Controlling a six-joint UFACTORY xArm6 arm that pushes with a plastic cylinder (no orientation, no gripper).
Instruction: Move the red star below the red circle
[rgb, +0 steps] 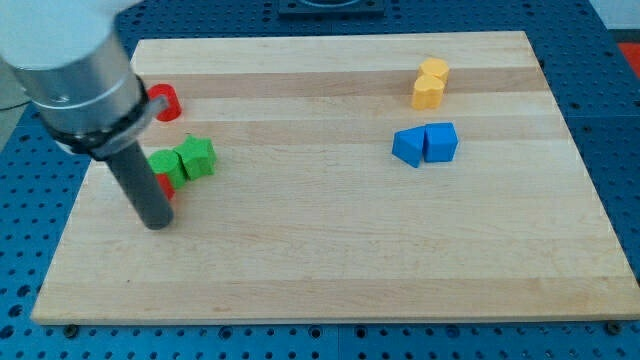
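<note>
The red circle (166, 102) lies near the board's upper left, partly hidden behind the arm. The red star (166, 185) shows only as a small red sliver below a green block, mostly hidden by the rod. My tip (157, 224) rests on the board at the left, just below and left of the red star, touching or nearly touching it. Two green blocks (184, 160) sit side by side right above the star.
Two yellow blocks (431, 84) stand together at the upper right. Two blue blocks (425, 144) sit side by side below them. The board's left edge (72, 215) is close to my tip.
</note>
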